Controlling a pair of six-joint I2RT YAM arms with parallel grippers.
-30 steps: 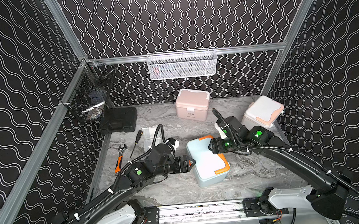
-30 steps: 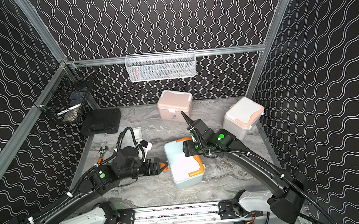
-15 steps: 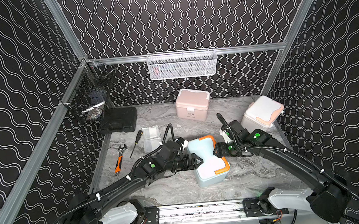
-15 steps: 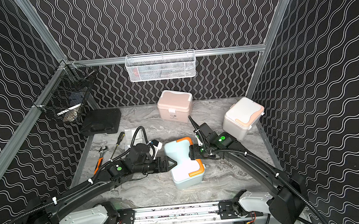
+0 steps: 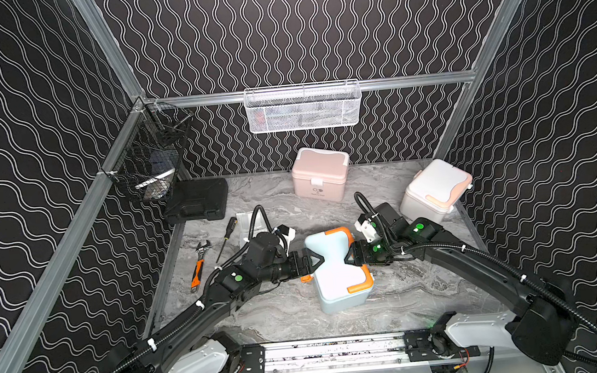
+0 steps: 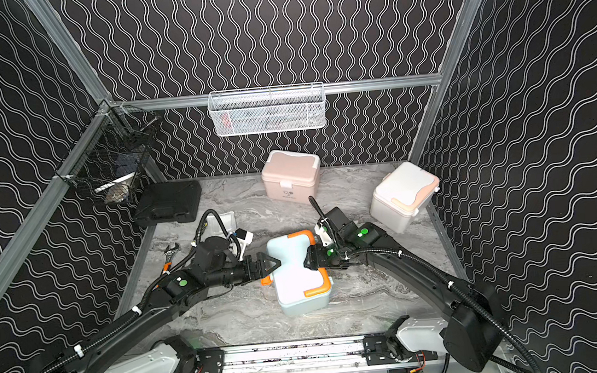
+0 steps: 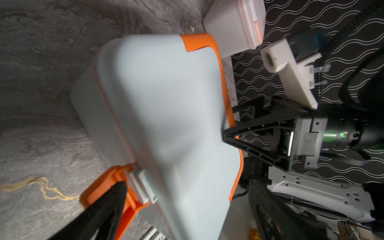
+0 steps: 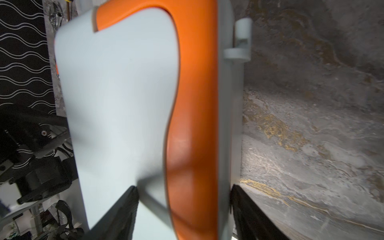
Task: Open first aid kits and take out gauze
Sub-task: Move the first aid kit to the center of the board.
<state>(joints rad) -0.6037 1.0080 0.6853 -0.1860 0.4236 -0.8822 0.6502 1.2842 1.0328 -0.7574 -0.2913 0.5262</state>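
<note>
Both top views: the blue-grey kit [image 5: 337, 269] stands centre-front on the table [image 5: 417, 295], lid shut, between the left gripper [image 5: 317, 262] and the right gripper [image 5: 349, 258].
Left wrist: the left jaws stand apart, one fingertip [image 7: 116, 193] at the orange latch [image 7: 91, 194].
Right wrist: fingers [image 8: 124, 207] flank the kit's rim. Whether they are clamped, cannot tell.

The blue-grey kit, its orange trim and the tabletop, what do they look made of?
Blue-grey kit: likely moulded plastic, smooth and matte, with rounded corners. Orange trim: probably plastic too, slightly glossier, showing a soft highlight. Tabletop: grey veined marble look with gold streaks; stone or print, cannot tell.
</note>
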